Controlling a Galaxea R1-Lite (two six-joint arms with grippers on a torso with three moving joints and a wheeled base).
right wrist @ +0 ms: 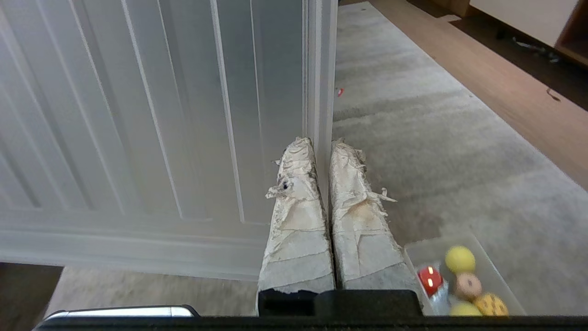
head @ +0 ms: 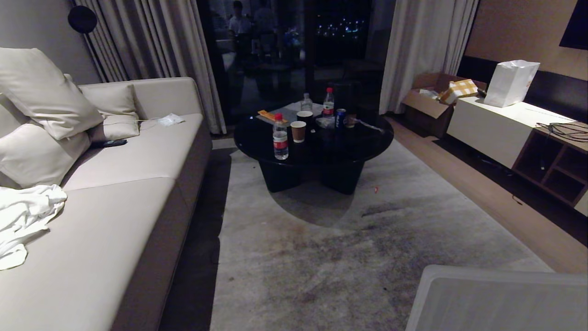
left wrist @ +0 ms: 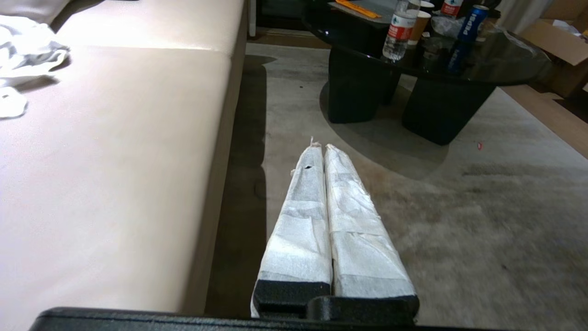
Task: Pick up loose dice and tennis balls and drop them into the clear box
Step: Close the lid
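Both tools, left tool (left wrist: 321,148) and right tool (right wrist: 321,142), are pressed together, the left empty, the right holding the ribbed lid by its edge. Clear box (right wrist: 498,276) near right already holds dice (right wrist: 431,280) and tennis balls (right wrist: 460,259); search the rug (head: 321,257) before reaching.

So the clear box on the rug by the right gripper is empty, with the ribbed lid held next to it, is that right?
Not empty. The right wrist view shows the clear box holding a red die, a beige die, a yellow die and tennis balls. It does sit on the rug by the right gripper, beside the ribbed lid.

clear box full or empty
Partly full: the clear box holds a red die, a tennis ball and more.
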